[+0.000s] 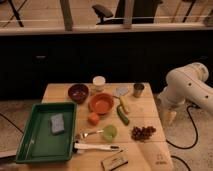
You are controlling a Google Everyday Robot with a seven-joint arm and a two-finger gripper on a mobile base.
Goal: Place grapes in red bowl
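Observation:
The grapes [143, 132], a small dark purple-red bunch, lie on the wooden table [150, 152] near its right front. The red bowl [102, 104], wide and orange-red, sits at the table's middle and looks empty. My white arm [187, 85] hangs beyond the table's right edge. The gripper [171, 116] points down beside that edge, to the right of and slightly behind the grapes, apart from them and holding nothing that I can see.
A maroon bowl [78, 92], a white jar [98, 82] and a metal cup [138, 90] stand at the back. A yellow piece [123, 103], a green cucumber [122, 115], an orange block [93, 118] and a green cup [109, 132] lie around the bowl. A green tray [37, 145] holds a sponge [57, 123].

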